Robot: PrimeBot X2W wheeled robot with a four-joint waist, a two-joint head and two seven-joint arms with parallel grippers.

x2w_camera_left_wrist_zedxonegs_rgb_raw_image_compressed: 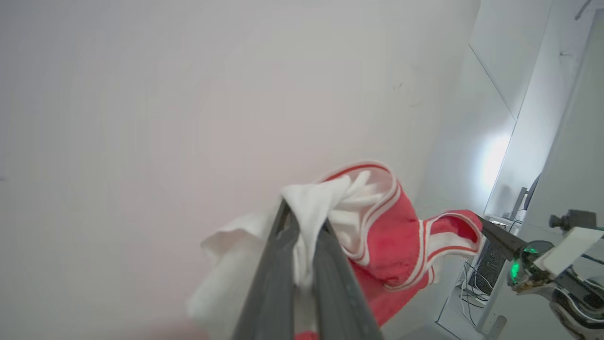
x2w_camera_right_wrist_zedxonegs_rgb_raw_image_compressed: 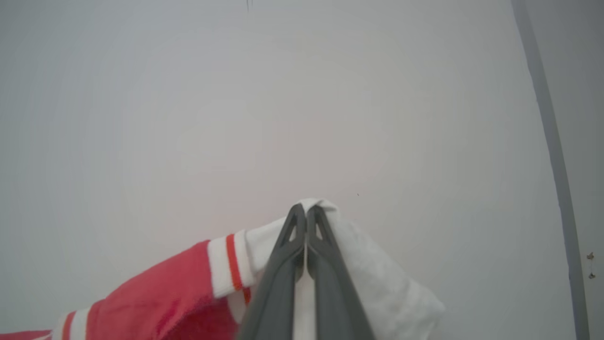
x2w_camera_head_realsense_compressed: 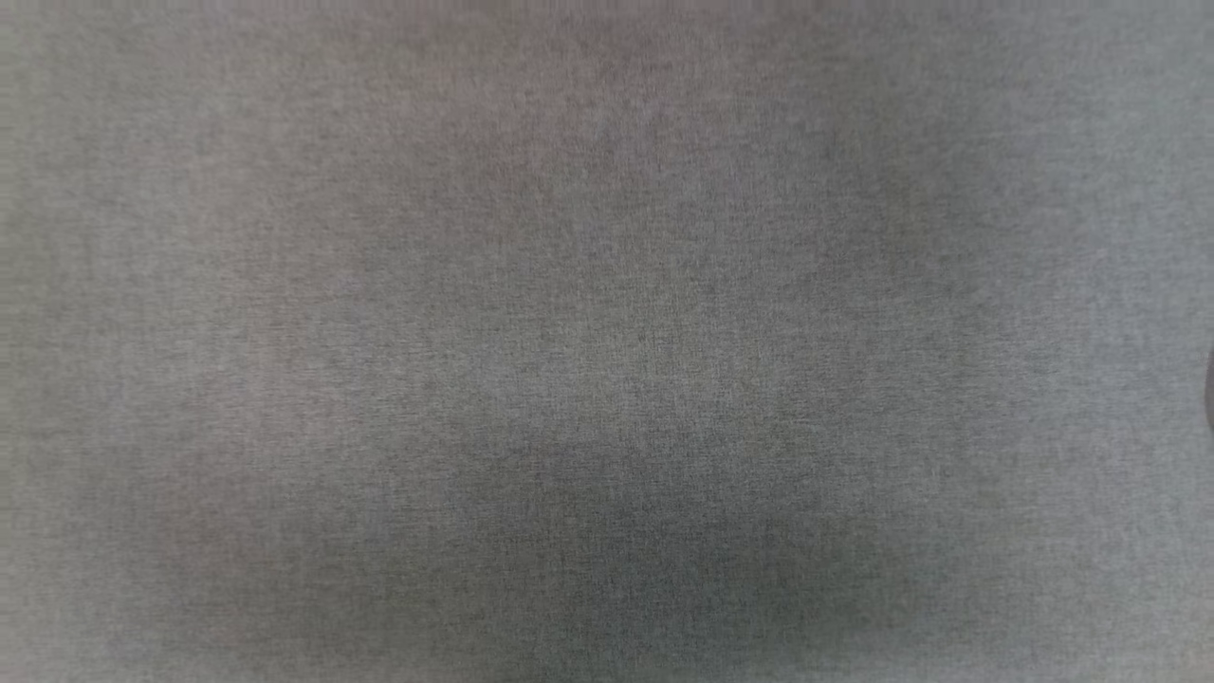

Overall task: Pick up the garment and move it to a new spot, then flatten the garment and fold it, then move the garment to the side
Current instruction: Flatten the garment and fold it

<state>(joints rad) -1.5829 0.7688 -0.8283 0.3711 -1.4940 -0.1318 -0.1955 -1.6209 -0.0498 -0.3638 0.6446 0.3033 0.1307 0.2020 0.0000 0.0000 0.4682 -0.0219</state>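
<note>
While the left claw (x2w_camera_left_wrist_zedxonegs_rgb_raw_image_compressed: 304, 215) is clamped on white sleeve cloth of the garment (x2w_camera_left_wrist_zedxonegs_rgb_raw_image_compressed: 391, 226), the red body bunches just beside its fingertips and runs across to the right claw (x2w_camera_right_wrist_zedxonegs_rgb_raw_image_compressed: 306, 210), which is closed on more white cloth. Pickup looks done; setting down elsewhere, flattening, folding and moving aside all remain.

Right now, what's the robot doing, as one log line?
phase: lift | garment: held by both | left fingers: shut on white cloth | right fingers: shut on white sleeve
</note>
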